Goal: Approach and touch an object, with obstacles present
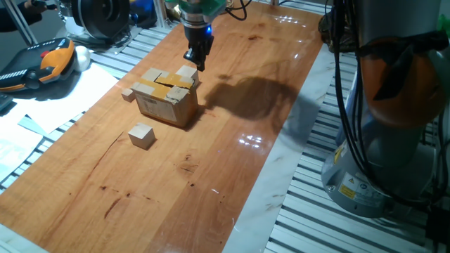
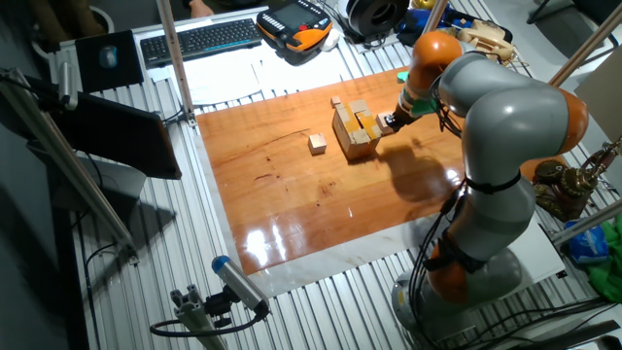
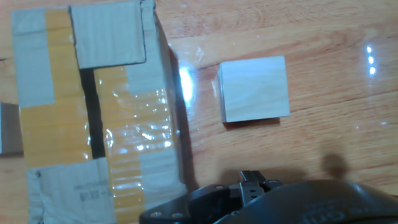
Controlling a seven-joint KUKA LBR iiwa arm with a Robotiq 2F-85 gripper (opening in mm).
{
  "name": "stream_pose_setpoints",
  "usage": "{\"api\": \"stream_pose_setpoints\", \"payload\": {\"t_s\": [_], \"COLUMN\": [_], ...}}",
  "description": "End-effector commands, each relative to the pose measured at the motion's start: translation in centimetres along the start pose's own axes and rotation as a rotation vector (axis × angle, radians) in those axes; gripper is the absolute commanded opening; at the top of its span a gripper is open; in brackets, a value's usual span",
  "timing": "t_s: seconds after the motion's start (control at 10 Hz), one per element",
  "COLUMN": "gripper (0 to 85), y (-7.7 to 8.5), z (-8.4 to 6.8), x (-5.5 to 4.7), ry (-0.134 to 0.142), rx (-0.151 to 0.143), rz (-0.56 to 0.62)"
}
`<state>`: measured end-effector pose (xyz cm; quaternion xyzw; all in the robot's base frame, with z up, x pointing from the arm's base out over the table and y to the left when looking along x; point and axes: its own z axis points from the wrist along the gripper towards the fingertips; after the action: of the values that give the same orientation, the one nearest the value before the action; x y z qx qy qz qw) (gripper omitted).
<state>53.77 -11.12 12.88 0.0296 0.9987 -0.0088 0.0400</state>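
Hovered gripper [image 1: 199,62] above pale wooden cube [image 3: 255,89] beside taped cardboard box [image 3: 93,106]; jaw shut, empty. Judged light, rigid, smooth; best touched on flat top.

We see the cardboard box [image 1: 166,98] sitting mid-bench [image 1: 232,161]. At its 1 o'clock, just beside the far corner, lies the wooden cube [image 1: 187,72], with the fingers [image 1: 197,62] above it. A tiny block [image 1: 127,94] sits at the box's 9 o'clock, another cube-sized block [image 1: 142,135] at 7 o'clock, apart.
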Motion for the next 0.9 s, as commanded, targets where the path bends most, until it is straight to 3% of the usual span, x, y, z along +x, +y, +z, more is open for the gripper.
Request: {"api": "stream_pose_setpoints", "payload": {"t_s": [0.0,0.3,0.5,0.7,0.8], "gripper": [0.0,0.0,0.0,0.0,0.0], "y": [-0.04,-0.06,-0.06,-0.06,-0.06], "z": [0.06,0.12,0.12,0.12,0.12], "x": [0.06,0.08,0.08,0.08,0.08], "ry": [0.000,0.001,0.038,0.027,0.034], "rx": [-0.006,-0.026,-0.077,-0.040,-0.035], "rz": [-0.003,-0.005,0.016,0.013,-0.003]}}
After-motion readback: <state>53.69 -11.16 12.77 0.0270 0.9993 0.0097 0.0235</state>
